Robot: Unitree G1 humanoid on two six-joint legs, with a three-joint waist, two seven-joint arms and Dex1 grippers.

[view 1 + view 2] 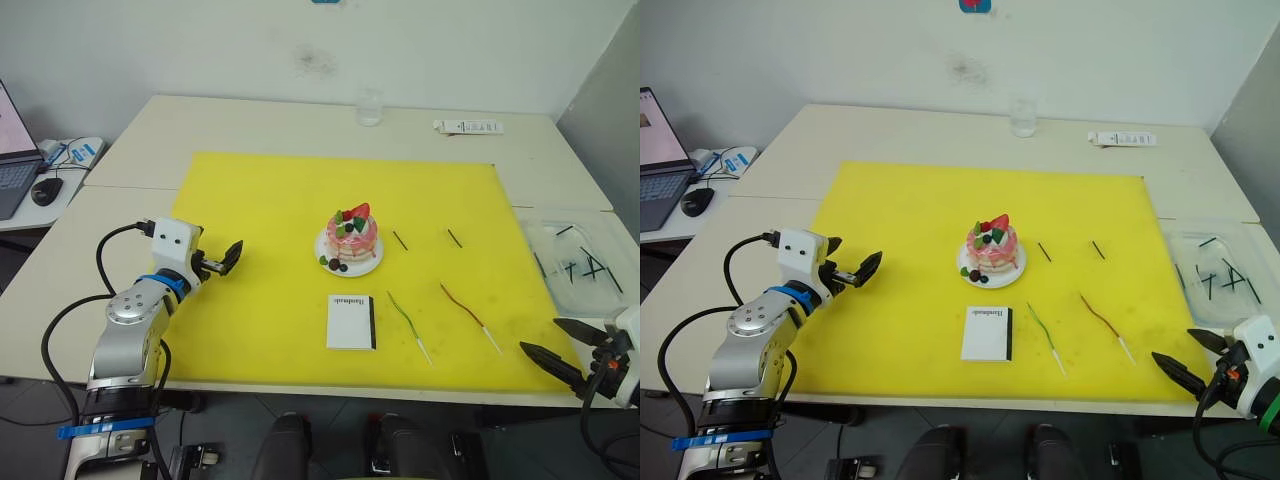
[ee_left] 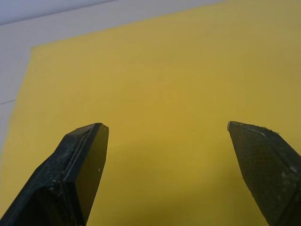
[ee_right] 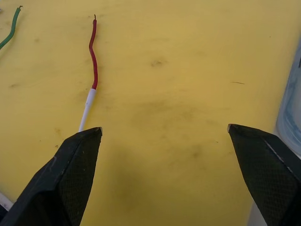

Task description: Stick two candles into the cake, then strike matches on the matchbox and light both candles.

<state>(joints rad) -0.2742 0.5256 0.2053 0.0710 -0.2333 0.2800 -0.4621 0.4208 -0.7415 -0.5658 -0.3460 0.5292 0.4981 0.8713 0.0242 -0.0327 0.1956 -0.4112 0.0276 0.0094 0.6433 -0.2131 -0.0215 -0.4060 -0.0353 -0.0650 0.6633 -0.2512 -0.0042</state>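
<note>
Right now I have both grippers spread wide and empty: the right gripper (image 1: 568,345) hovers just beside the red candle (image 1: 468,308), the left gripper (image 1: 222,260) well apart from the cake (image 1: 351,236).

Cake, matchbox, two candles and two matches laid out on the yellow mat.

I see the cake (image 1: 349,236), small, round and pink, upright on its white plate mid-mat, with a red strawberry slice and green and dark berries on top and nothing stuck in it. The matchbox (image 1: 351,322) lies flat just in front of it, white, black strip along its right edge, small script near the top. To the box's right the green candle (image 1: 409,326) lies flat, white end toward me; the red-brown candle (image 1: 469,316) lies to its right, roughly parallel, apart from it. Two matches (image 1: 400,240) (image 1: 454,238), short and dark, lie right of the cake, well apart from each other.
</note>
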